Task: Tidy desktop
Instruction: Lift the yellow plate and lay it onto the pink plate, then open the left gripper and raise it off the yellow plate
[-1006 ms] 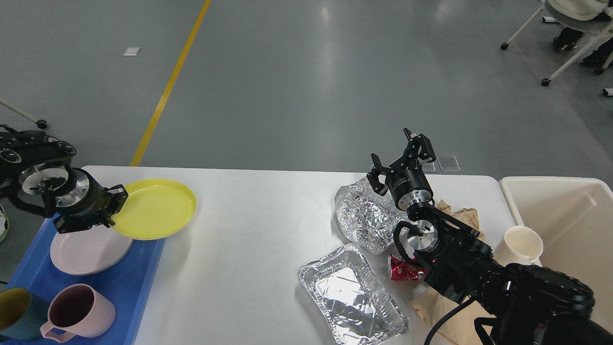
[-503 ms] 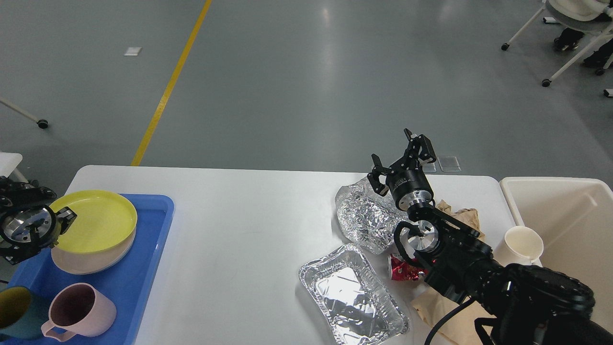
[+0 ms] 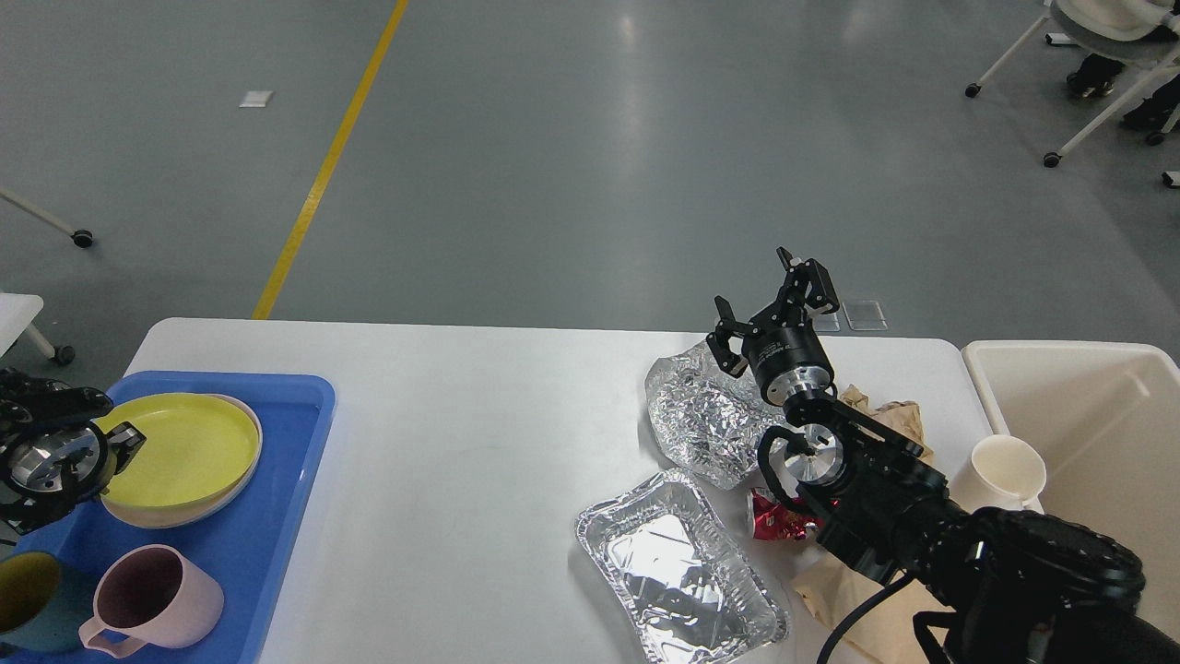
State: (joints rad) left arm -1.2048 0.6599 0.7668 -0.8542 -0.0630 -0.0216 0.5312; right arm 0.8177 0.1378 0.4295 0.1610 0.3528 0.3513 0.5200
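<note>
In the head view, the right arm enters from the lower right corner and reaches up and away over the right part of the bench, its wrist tilted toward the far edge. The right claw point(image 3: 772, 300) is raised above the clutter with its two black fingers spread apart and nothing between them. The left arm shows only at the left edge, its silver-faced wrist low over the blue plastic tray point(image 3: 286, 480). The left claw point(image 3: 118, 436) sits at the near-left rim of the round yellow plate point(image 3: 180, 450); whether it is open or pinching that rim cannot be told.

The large white rectangular bench point(image 3: 461, 443) with rounded corners fills the lower half of the view, its long axis running left to right and its far edge parallel to the top of the picture. The blue tray lies over its left end. In the tray the yellow plate is stacked on a pale pink plate point(image 3: 230, 493), with a pink mug point(image 3: 152, 599) and a teal cup point(image 3: 28, 599) nearer the camera. On the right part lie a crumpled sheet of aluminium foil point(image 3: 705, 415), a rectangular foil tray point(image 3: 678, 567), a red crumpled wrapper point(image 3: 772, 516), brown crumpled paper point(image 3: 885, 410) and a white paper cup point(image 3: 1005, 470). A cream rectangular bin point(image 3: 1088, 415) stands just beside the right end.
</note>
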